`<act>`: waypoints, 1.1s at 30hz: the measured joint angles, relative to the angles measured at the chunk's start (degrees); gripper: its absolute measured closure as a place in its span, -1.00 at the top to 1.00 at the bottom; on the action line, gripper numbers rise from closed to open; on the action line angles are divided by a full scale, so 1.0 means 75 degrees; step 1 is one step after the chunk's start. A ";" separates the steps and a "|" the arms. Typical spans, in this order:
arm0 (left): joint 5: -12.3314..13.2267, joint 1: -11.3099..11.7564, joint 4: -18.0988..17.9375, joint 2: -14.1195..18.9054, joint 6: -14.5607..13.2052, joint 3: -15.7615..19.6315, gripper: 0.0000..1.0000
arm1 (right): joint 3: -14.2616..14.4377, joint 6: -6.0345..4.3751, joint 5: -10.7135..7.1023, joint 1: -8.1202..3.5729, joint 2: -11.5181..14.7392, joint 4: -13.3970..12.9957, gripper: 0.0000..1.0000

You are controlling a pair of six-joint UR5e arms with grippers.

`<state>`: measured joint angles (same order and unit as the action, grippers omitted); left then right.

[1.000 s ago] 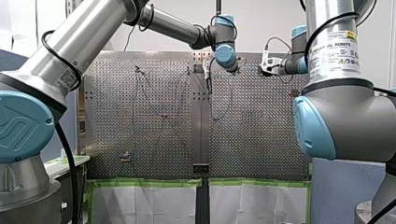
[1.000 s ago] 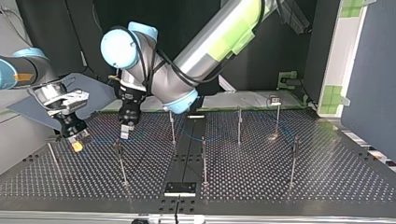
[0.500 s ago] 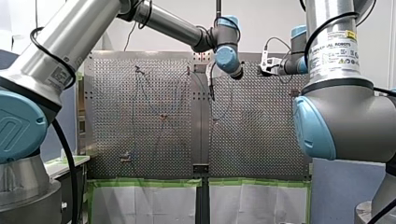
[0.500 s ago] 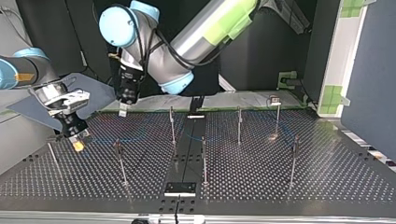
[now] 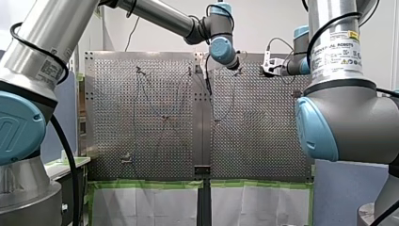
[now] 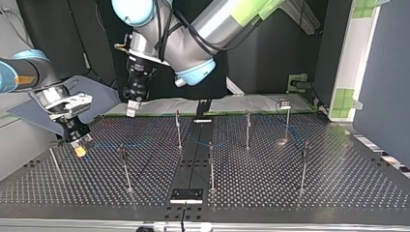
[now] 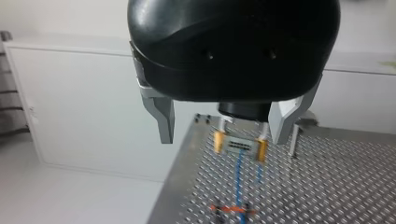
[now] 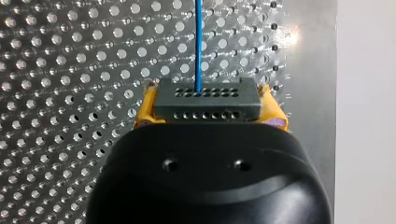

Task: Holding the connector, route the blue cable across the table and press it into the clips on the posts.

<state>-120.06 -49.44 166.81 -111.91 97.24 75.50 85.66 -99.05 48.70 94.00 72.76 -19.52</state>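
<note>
Your right gripper (image 8: 208,112) clamps the connector (image 8: 208,99) just above the table (image 6: 290,193); the cable (image 8: 199,42) runs straight ahead. Draw it level to the nearest post (image 6: 125,169), without slack. Beyond, your left gripper (image 7: 223,139) hangs high, jaws apart: lift it away, back from the table.

Drawing back with my left arm (image 6: 227,21), wrist turned down, carrying my left gripper (image 6: 131,111) high with metal fingers (image 7: 164,122) spread wide. Down low with my right gripper (image 6: 80,146), yellow pads (image 8: 145,110) pinched onto the connector (image 8: 207,100).
</note>
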 joint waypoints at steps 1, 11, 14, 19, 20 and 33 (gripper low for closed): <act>0.0073 0.0001 -0.0077 0.0080 0.0045 0.0082 1.00 | 0.0001 0.0002 0.0000 -0.0003 -0.0001 0.0000 -1.00; 0.0722 0.0094 -0.0741 0.0741 0.0291 0.0742 1.00 | 0.0003 0.0009 0.0011 0.0006 -0.0003 0.0006 -1.00; 0.0859 0.0140 -0.0941 0.0941 0.0379 0.0941 1.00 | 0.0004 0.0008 0.0011 0.0007 -0.0003 0.0010 -1.00; 0.0864 0.0207 -0.1276 0.1280 0.0440 0.1281 1.00 | 0.0007 -0.0001 0.0012 0.0025 -0.0003 0.0011 -1.00; 0.0838 0.0213 -0.1341 0.1345 0.0440 0.1345 1.00 | 0.0006 -0.0001 0.0012 0.0028 -0.0003 0.0012 -1.00; 0.0736 0.0186 -0.2256 0.1926 0.0431 0.2261 1.00 | 0.0004 0.0003 0.0012 0.0079 0.0007 0.0023 -1.00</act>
<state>-114.54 -48.05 149.89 -97.46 100.47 92.46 85.69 -99.03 48.79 94.59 72.82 -19.35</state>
